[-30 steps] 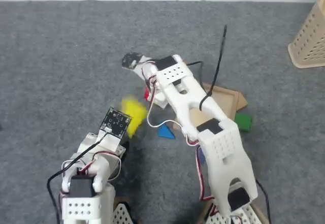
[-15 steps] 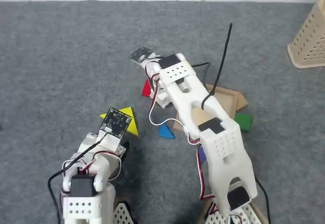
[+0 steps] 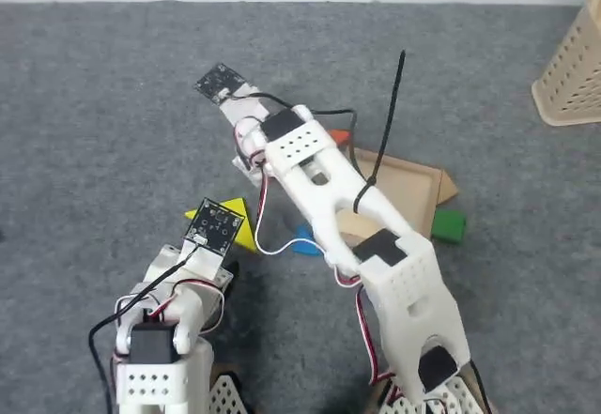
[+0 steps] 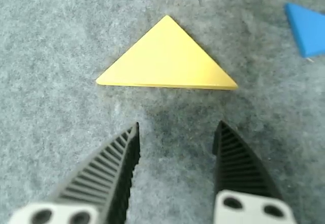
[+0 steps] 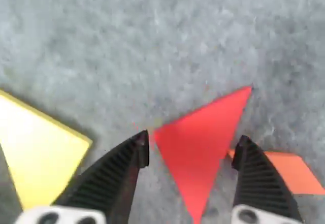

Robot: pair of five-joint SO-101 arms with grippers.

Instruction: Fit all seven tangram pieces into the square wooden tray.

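Yellow triangle lies left of centre in the high view, just ahead of the left hand, jaws apart. Right hand, jaws also spread, straddles the red triangle; wooden tray sits right of centre.

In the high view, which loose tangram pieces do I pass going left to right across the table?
yellow triangle → blue piece → orange piece → green piece
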